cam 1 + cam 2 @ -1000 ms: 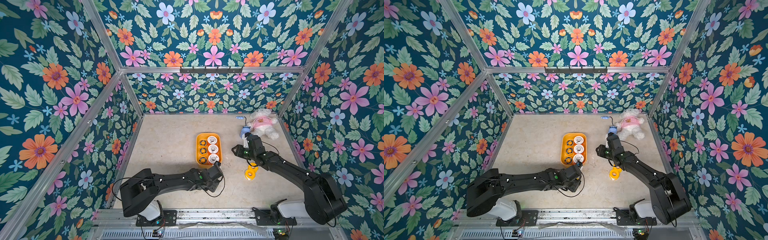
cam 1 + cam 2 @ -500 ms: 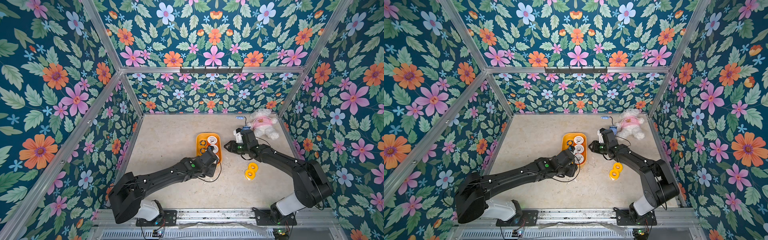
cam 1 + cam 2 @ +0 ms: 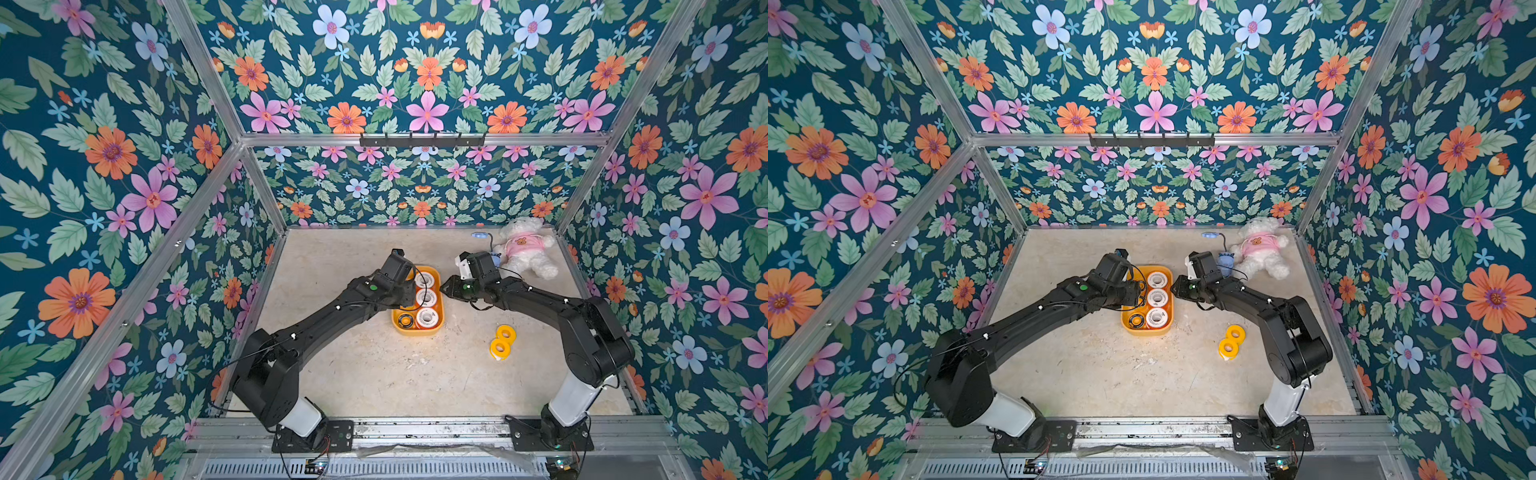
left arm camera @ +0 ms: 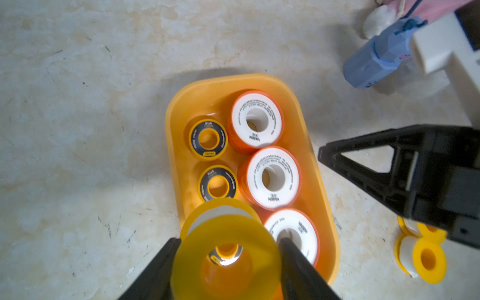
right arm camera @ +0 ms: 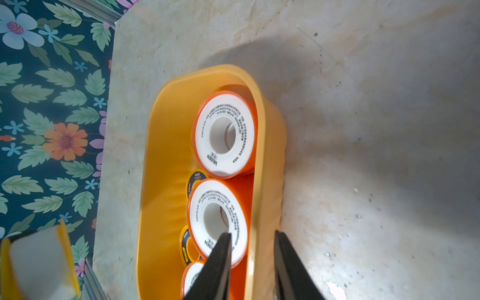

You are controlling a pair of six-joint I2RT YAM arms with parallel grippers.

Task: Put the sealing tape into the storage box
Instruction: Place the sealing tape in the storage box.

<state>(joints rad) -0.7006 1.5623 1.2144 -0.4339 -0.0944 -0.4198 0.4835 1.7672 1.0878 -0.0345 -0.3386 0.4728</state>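
Observation:
The storage box (image 3: 417, 332) (image 3: 1146, 331) is a yellow-orange tray in mid-table. Its right column holds three white-faced sealing tape rolls (image 3: 426, 297) (image 4: 272, 179). Its left column holds black-and-yellow rings (image 4: 207, 139) (image 3: 404, 320). My left gripper (image 4: 228, 241) (image 3: 405, 293) is shut on a plain yellow roll (image 4: 246, 233), which hangs over the near end of that left column. My right gripper (image 5: 252, 233) (image 3: 444, 286) stands just outside the box's right wall (image 5: 259, 161), its fingertips by the rim. Two yellow rolls (image 3: 502, 340) (image 4: 426, 257) lie on the table to the right.
A white teddy bear in a pink shirt (image 3: 521, 249) lies at the back right, with a blue gadget (image 3: 494, 258) (image 4: 376, 59) beside it, just behind my right wrist. Flowered walls close in the table on three sides.
My left arm has swung away from the table's front edge and now holds the yellow roll over the box. My right gripper has moved left to the box's right wall.

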